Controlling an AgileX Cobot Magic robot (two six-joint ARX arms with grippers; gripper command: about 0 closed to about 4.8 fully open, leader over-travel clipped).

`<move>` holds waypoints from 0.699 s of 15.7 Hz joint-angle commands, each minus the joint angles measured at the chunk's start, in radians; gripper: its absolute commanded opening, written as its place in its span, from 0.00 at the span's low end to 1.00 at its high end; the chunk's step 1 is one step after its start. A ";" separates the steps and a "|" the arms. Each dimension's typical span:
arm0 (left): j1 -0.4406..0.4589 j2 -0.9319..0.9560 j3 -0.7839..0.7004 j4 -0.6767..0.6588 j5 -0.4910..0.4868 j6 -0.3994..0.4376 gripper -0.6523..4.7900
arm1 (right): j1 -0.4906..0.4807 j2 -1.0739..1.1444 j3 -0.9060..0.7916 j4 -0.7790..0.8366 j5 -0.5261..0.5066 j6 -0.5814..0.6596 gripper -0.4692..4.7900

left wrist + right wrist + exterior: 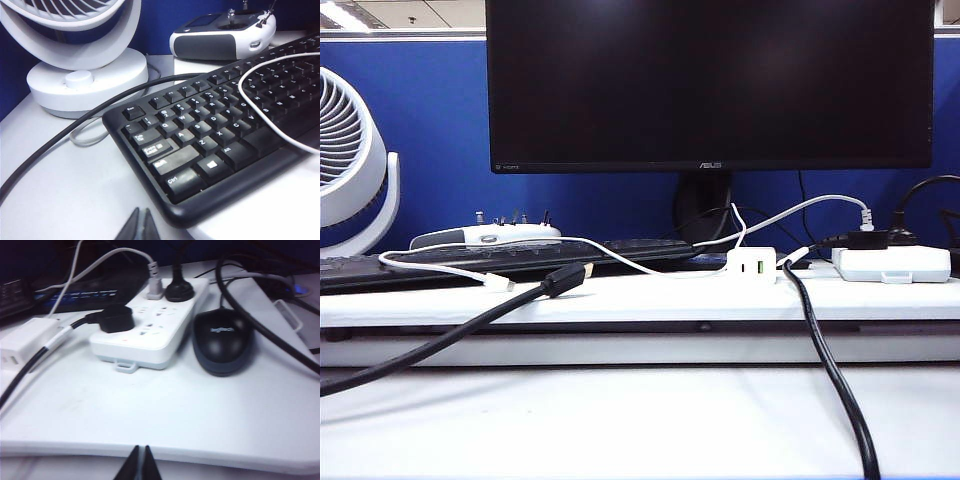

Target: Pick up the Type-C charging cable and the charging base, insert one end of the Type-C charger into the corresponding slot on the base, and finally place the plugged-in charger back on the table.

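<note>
In the exterior view, the small white rectangular charging base (752, 265) stands on the raised ledge of the wide white bench (640, 420); the thin white Type-C cable (470, 272) loops over the black keyboard (520, 258) to its left.

Left wrist view: the closed, empty left hand (140, 226) hangs near the keyboard's corner.

Right wrist view: the closed, empty right hand (139, 465) faces a white power strip (150, 330) and black mouse (223, 340).
</note>
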 commanded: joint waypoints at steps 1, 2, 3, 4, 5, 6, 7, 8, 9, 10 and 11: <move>0.001 -0.002 -0.001 -0.011 0.003 -0.003 0.11 | 0.000 -0.001 -0.008 0.011 0.066 0.003 0.09; 0.001 -0.002 -0.001 -0.011 0.003 -0.003 0.11 | 0.000 -0.001 -0.008 0.007 0.063 -0.004 0.09; 0.001 -0.002 -0.001 -0.013 0.003 -0.003 0.11 | 0.000 -0.001 -0.008 0.005 0.060 -0.004 0.09; 0.001 -0.002 -0.001 -0.019 0.003 -0.003 0.11 | 0.000 -0.001 -0.008 0.005 0.056 -0.004 0.09; 0.001 -0.002 -0.001 -0.019 0.004 -0.003 0.11 | 0.000 -0.001 -0.008 0.005 0.038 -0.003 0.09; 0.001 -0.002 -0.001 -0.020 0.004 -0.003 0.11 | 0.000 -0.001 -0.008 0.005 0.037 -0.003 0.09; 0.001 -0.002 -0.001 -0.020 0.003 -0.003 0.11 | 0.000 -0.001 -0.008 0.005 0.037 -0.003 0.09; 0.001 -0.002 -0.001 -0.019 0.004 -0.003 0.11 | 0.000 -0.001 -0.008 0.007 0.037 -0.003 0.09; 0.001 -0.002 -0.001 -0.003 0.003 -0.003 0.11 | 0.000 -0.001 -0.007 0.022 0.037 0.019 0.09; 0.001 -0.002 0.000 0.024 0.003 -0.008 0.11 | 0.000 -0.001 -0.002 0.024 0.037 0.038 0.09; 0.001 -0.002 0.004 0.089 0.003 -0.071 0.11 | 0.000 -0.001 0.023 0.024 0.038 0.061 0.09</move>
